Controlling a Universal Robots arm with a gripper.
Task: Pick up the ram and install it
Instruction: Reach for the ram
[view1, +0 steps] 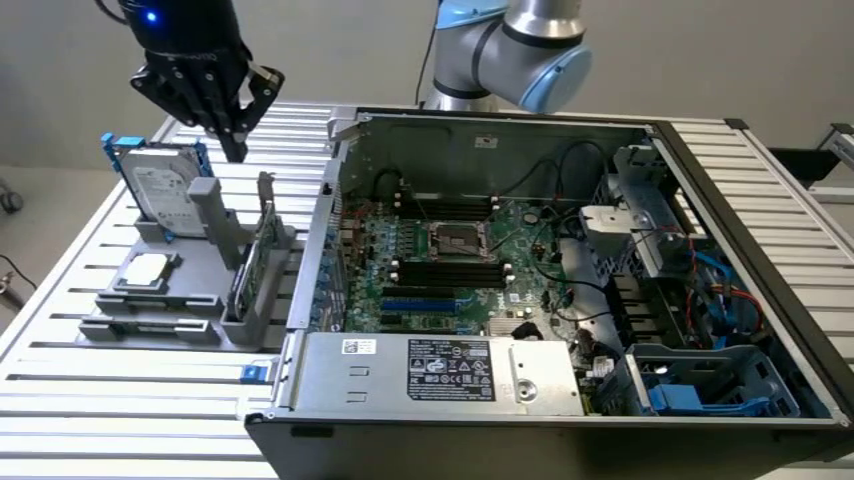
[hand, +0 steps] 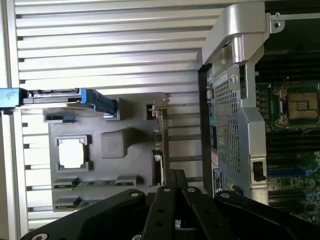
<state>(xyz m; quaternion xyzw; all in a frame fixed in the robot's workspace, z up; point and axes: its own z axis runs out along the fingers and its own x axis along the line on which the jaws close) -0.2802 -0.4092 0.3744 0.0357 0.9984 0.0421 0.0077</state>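
Note:
The ram (view1: 251, 268) is a slim green stick standing on edge in the grey holder (view1: 174, 325), on the exterior view's left of the open computer case (view1: 441, 385). Seen from the wrist, the ram (hand: 158, 142) is edge-on. My black gripper (view1: 236, 150) hangs above the holder, close to the hard drive's top corner and well above the ram. Its fingers are shut together with nothing between them. In the wrist view the gripper (hand: 176, 175) points down just beside the upright expansion card's near end. Black memory slots (view1: 451, 273) flank the processor socket (view1: 454, 240) on the motherboard.
A silver hard drive in a blue frame (view1: 166, 190) stands upright at the holder's back. A square silver processor chip (view1: 148, 270) lies flat in the holder. The case's metal side wall (view1: 324, 210) rises right beside the holder's upright expansion card. Cables and a blue drive cage (view1: 701, 385) fill the case's far side.

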